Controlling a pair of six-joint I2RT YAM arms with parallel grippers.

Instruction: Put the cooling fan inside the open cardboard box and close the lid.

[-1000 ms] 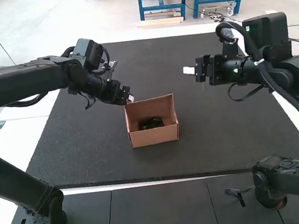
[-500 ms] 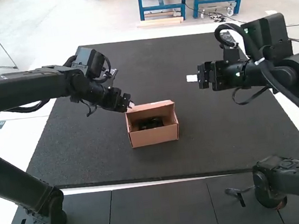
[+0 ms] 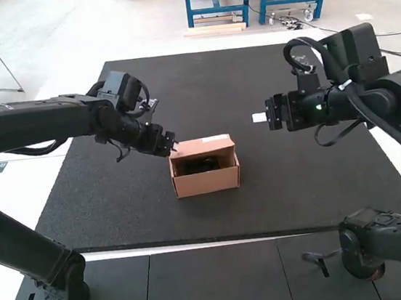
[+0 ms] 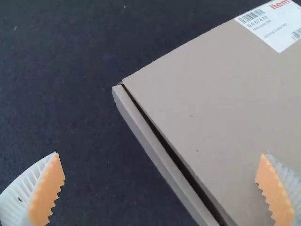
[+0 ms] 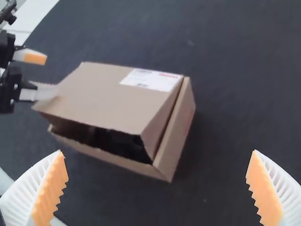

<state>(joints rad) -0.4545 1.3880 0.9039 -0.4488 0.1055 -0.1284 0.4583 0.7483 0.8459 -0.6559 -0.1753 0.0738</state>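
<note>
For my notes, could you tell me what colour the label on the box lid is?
The label is white, best seen in the left wrist view.

Brown cardboard box (image 3: 206, 181), lid (image 3: 204, 146) ajar

Matt brown cardboard box (image 3: 206, 181) — on rough black mat (image 3: 299, 182).

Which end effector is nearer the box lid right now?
Left. The left end effector is at a corner of the lid, one finger against it; the right end effector hangs well off to its right.
</note>
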